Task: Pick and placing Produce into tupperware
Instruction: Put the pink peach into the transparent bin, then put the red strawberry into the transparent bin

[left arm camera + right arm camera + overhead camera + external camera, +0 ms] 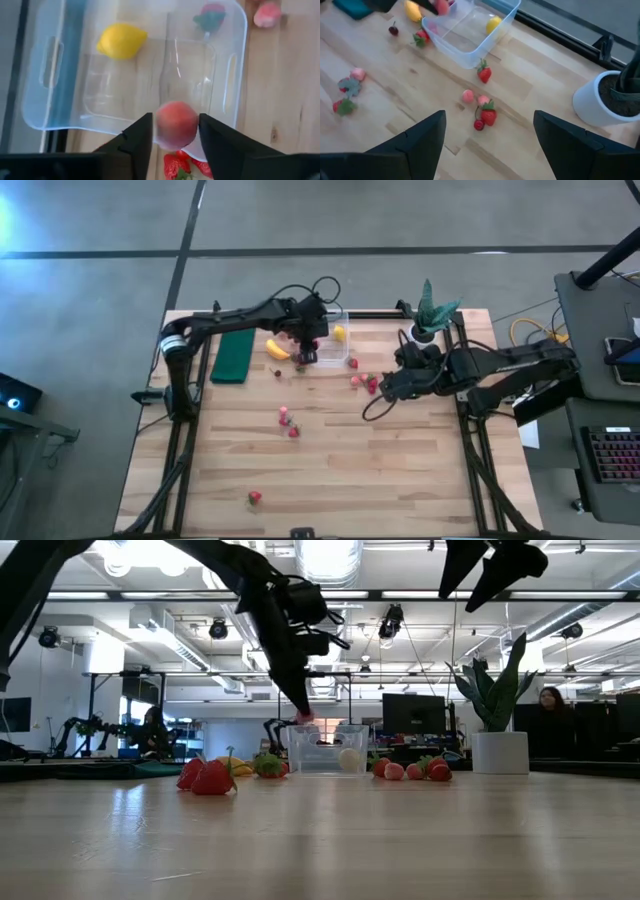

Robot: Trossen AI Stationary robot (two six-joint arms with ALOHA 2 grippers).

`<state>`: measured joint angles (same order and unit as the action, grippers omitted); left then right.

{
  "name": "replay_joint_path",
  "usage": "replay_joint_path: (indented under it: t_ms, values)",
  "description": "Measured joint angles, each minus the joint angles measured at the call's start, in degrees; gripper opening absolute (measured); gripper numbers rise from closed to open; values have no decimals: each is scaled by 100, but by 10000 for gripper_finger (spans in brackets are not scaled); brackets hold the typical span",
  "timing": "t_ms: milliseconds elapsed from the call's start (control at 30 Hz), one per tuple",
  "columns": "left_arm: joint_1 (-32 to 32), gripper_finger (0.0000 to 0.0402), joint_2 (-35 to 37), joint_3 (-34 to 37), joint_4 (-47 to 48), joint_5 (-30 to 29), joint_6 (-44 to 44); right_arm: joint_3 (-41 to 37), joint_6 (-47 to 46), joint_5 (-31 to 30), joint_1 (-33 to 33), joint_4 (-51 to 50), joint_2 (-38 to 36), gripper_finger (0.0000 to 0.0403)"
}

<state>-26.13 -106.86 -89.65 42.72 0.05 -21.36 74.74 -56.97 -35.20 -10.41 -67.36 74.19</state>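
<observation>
The clear tupperware [338,345] stands on the table near its far edge, with the yellow lemon [121,41] inside it. My left gripper [175,142] hangs over the box's near-left rim, opening to let go of a pink fruit [176,125]. The banana [277,349] lies left of the box. Red and pink fruits lie right of the box [487,116], at mid-table [287,420] and by the near edge [254,498]. My right gripper [490,145] is open and hovers above the fruits right of the box, touching nothing. My left gripper is letting go of the pink fruit [176,125] between its two fingers [142,137], one on either side of its round body. The fingers come from above, pointing down. The fruit is lifted clear, above the tupperware's rim [303,717].
A dark green flat pad [232,357] lies left of the banana. A white pot with a green plant [425,330] stands at the far right corner, beside my right arm. A strawberry [182,162] lies on the table just outside the box, under my left gripper.
</observation>
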Motion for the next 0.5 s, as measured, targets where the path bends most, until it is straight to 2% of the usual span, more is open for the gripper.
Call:
replay_joint_path:
  t_ms: [267,500]
  values:
    - [-17,225,586,7,14,-169,420,-2,181,-10,405,15,-28,294]
    - [-173,233,1131,86,377,-777,-5,-2,326,-9,631,31,-23,295]
